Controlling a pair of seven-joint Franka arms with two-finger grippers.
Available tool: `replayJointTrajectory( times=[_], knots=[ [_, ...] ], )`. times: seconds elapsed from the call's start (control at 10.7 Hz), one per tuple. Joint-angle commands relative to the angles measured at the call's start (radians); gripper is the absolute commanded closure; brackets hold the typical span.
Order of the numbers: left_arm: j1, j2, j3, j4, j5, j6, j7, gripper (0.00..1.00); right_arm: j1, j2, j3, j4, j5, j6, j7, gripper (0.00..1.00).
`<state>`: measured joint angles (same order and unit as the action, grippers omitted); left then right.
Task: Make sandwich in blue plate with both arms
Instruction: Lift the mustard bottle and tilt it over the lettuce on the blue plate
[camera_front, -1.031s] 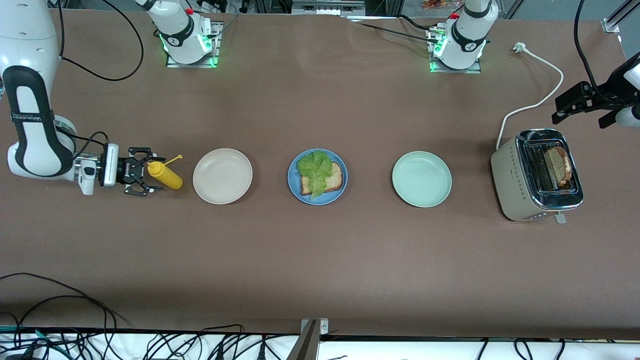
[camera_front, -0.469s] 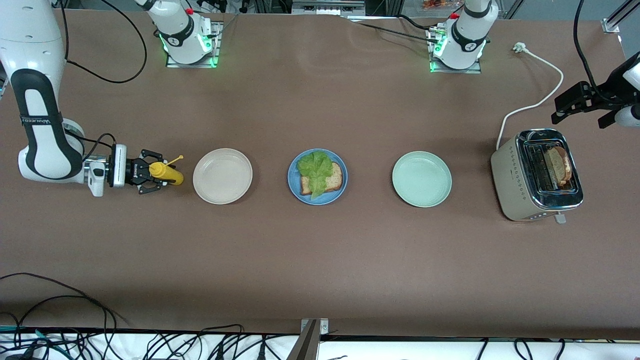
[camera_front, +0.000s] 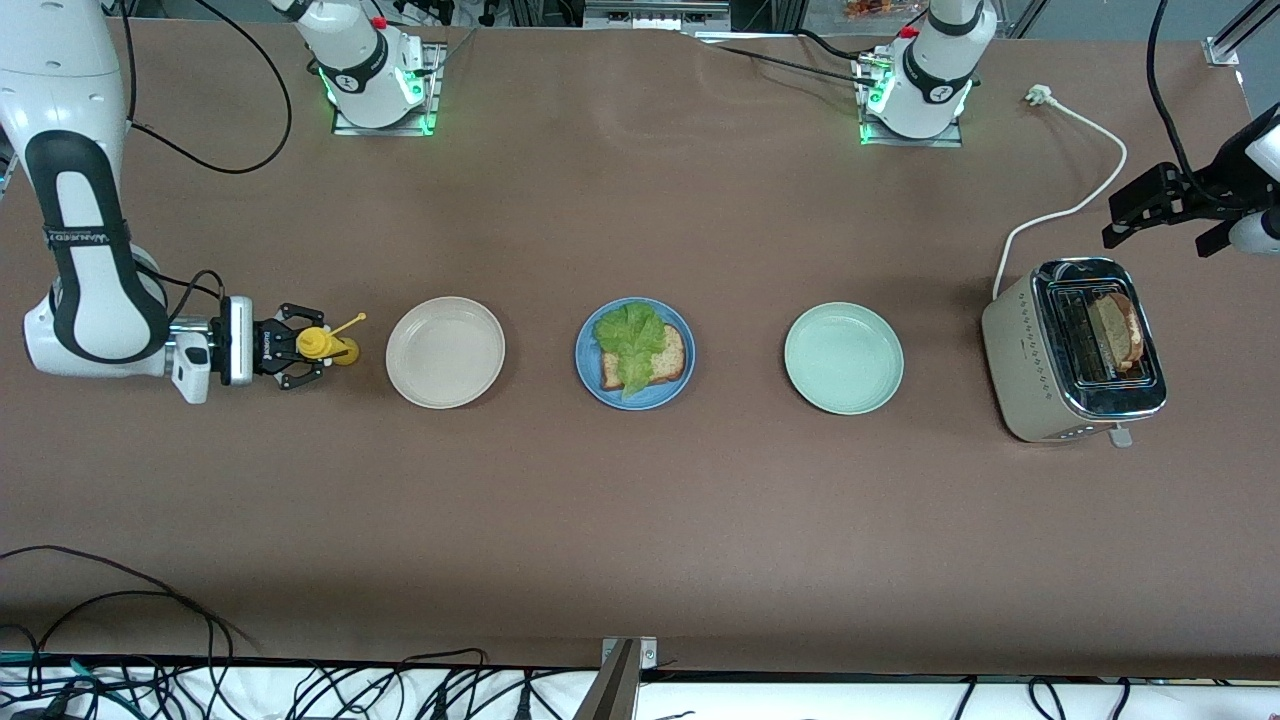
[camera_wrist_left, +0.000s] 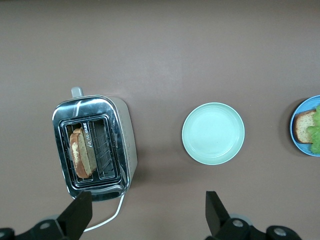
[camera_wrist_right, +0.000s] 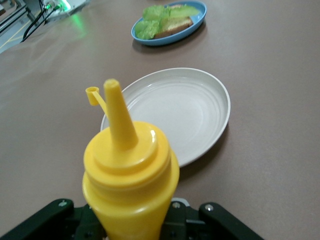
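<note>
The right gripper (camera_front: 305, 358) is at the right arm's end of the bench (camera_front: 640, 520), its fingers closed around the yellow bottle (camera_front: 322, 346), which stands upright just beside the beige plate (camera_front: 445, 352) with its cap off the nozzle. On the blue plate (camera_front: 588, 370) at mid-bench lies one bread slice (camera_front: 668, 353) with the lettuce (camera_front: 630, 340) on it, and the green plate (camera_front: 843, 358) sits between this plate and the toaster (camera_front: 1070, 350), where a second slice (camera_front: 1118, 330) stands in a slot. The left gripper (camera_front: 1165, 215) waits in the air over the bench near the toaster, fingers (camera_wrist_left: 214, 210) spread wide with nothing between them.
</note>
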<state>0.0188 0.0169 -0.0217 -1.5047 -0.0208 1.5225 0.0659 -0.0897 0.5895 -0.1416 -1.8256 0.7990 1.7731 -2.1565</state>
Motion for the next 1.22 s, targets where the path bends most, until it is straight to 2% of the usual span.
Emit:
replayJointTrajectory(
  times=[0.0, 0.19, 0.28, 0.56, 0.94, 1.12],
  knots=[
    [0.003, 0.009, -0.009, 0.027, -0.027, -0.005, 0.011, 0.00, -0.009, -0.065, 0.092, 0.071, -0.193, -0.017, 0.299, 0.96],
    [0.010, 0.008, -0.007, 0.027, -0.022, -0.005, 0.032, 0.00, -0.004, -0.065, 0.169, 0.142, -0.309, -0.020, 0.497, 0.96],
    [0.016, 0.003, -0.006, 0.026, -0.024, -0.008, 0.060, 0.00, 0.005, -0.065, 0.222, 0.181, -0.411, -0.011, 0.618, 0.96],
    [0.020, 0.000, -0.001, 0.021, -0.013, -0.050, 0.083, 0.00, 0.040, -0.063, 0.385, 0.238, -0.645, 0.032, 0.968, 0.96],
    [0.020, 0.002, -0.003, 0.021, -0.005, -0.041, 0.083, 0.00, 0.244, -0.043, 0.399, 0.322, -0.913, 0.046, 1.278, 0.96],
    [0.018, 0.002, -0.003, 0.023, -0.010, -0.010, 0.083, 0.00, 0.341, -0.034, 0.398, 0.330, -1.057, 0.046, 1.406, 0.96]
  ],
)
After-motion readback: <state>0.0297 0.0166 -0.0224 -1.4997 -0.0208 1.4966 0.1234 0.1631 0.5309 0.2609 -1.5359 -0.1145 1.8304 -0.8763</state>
